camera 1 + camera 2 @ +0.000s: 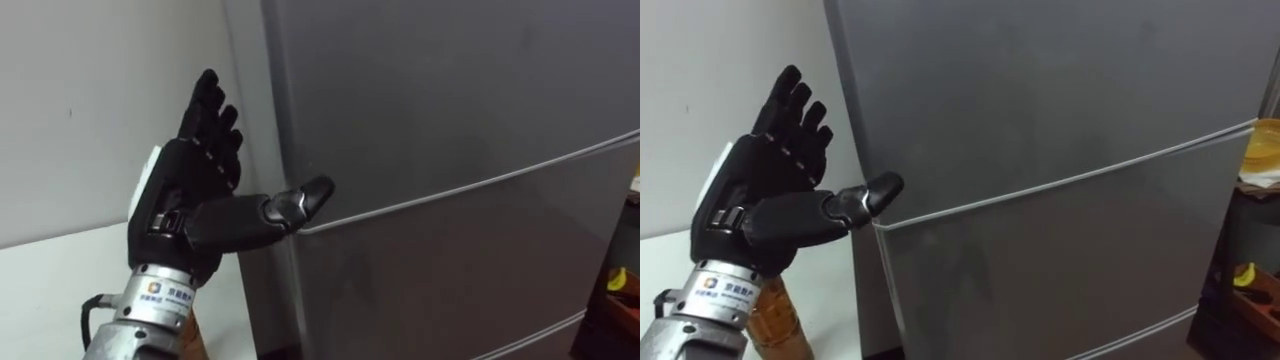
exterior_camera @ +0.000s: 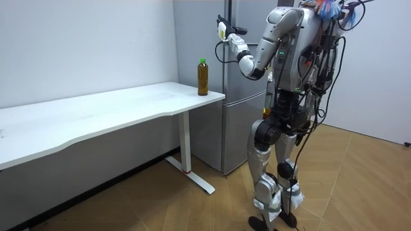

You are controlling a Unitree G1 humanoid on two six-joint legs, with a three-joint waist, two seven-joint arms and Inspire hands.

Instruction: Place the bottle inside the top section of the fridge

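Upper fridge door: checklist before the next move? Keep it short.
1. Upper fridge door open: not ok, it is shut.
2. Left hand free: ok, open and holding nothing.
3. Left hand at the door edge: ok, its thumb points at the seam above the lower door.
4. Thumb touching the door: cannot tell.
5. Bottle ready to pick: ok, upright on the corner of the white table, next to the fridge.
6. Bottle in a hand: not ok, it stands on the table.
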